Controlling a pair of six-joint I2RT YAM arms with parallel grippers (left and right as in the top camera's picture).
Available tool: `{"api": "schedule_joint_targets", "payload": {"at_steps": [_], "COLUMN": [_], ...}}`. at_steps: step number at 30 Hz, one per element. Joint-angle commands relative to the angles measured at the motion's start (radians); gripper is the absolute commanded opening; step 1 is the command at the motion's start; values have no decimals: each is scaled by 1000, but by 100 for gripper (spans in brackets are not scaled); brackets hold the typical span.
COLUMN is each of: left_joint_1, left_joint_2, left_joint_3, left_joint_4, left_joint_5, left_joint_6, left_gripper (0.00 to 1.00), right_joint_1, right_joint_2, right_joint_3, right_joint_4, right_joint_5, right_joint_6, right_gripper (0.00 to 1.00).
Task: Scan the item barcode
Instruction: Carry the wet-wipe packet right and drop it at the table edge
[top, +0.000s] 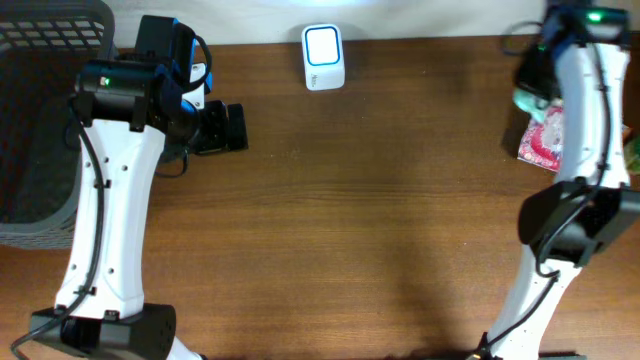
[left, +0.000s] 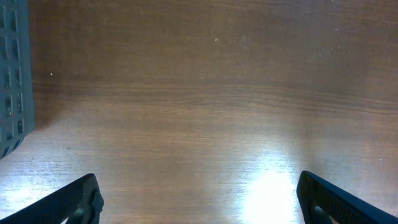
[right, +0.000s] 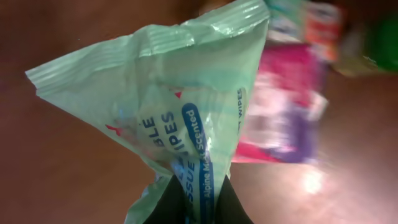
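A pale green pack of tissue wipes (right: 180, 106) with blue lettering hangs pinched between my right gripper's black fingers (right: 166, 202); the right gripper (right: 199, 186) is shut on its lower edge. From overhead, that pack (top: 527, 100) shows as a green patch by the right arm at the far right of the table. A white scanner box (top: 323, 57) with a blue-lit window stands at the back centre. My left gripper (top: 230, 128) rests near the back left, open, and in its wrist view the left gripper (left: 199, 208) has only bare wood between its fingers (left: 74, 202).
A pink package (top: 545, 140) lies on the table under the right arm, seen blurred as the pink package (right: 283, 112) behind the wipes, with other colourful packs beyond it. A dark grey slatted basket (top: 40, 120) fills the left edge; its wall (left: 12, 81) shows beside the left gripper.
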Motion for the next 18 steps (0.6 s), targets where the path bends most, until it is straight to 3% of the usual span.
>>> {"api": "schedule_joint_targets", "payload": {"at_steps": [1, 5, 7, 12, 14, 16, 18], "left_joint_1": [-4, -4, -4, -4, -4, -4, -4], "left_joint_2": [-2, -2, -2, -2, -2, -2, -2], "left_joint_3": [3, 3, 3, 3, 3, 3, 3], "left_joint_4": [1, 1, 1, 1, 1, 1, 1], "left_joint_5": [-4, -4, -4, -4, -4, -4, -4], "left_joint_6": [15, 15, 15, 15, 15, 15, 15], "left_gripper": [99, 99, 99, 99, 99, 99, 99], "right_joint_1": [-110, -261, -293, -303, -303, -303, -302], "right_joint_2": [0, 0, 0, 3, 3, 1, -30], "right_joint_3": [-50, -150, -175, -196, -196, -196, -194], "right_joint_4": [-36, 12, 65, 179, 190, 168, 155], "right_joint_5": [71, 90, 78, 26, 25, 13, -35], "right_joint_6": [16, -5, -81, -131, -131, -130, -122], "right_gripper": [4, 4, 5, 21, 42, 49, 72]}}
